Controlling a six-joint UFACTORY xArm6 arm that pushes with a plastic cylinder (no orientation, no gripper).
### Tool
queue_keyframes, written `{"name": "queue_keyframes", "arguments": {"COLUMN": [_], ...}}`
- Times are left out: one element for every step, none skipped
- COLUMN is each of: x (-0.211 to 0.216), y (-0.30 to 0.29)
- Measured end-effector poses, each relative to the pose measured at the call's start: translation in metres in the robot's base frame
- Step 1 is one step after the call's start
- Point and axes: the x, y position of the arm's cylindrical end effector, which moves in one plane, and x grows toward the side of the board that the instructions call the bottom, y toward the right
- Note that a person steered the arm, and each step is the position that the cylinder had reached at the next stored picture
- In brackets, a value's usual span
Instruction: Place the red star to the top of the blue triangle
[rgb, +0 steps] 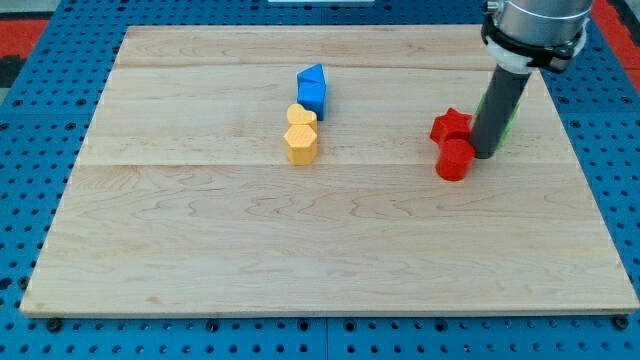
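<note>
The red star (449, 125) lies on the wooden board (320, 240) at the view's right. A red round block (455, 160) sits just below it, touching it. The blue triangle (312, 90) is near the top middle, far to the left of the star. My tip (484, 153) is right of both red blocks, close against the round one and just below-right of the star. The rod hides most of a green block (510, 125) behind it.
A yellow heart-shaped block (300, 135) sits below the blue triangle, with a blue cube between them. The board's right edge is near my rod. Blue perforated table surrounds the board.
</note>
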Motion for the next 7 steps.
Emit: {"name": "queue_keyframes", "arguments": {"x": [-0.001,-0.001,0.0,-0.011,-0.041,-0.043,-0.031], "y": [-0.043,-0.065,-0.022,-0.021,-0.034,-0.046,-0.063]}}
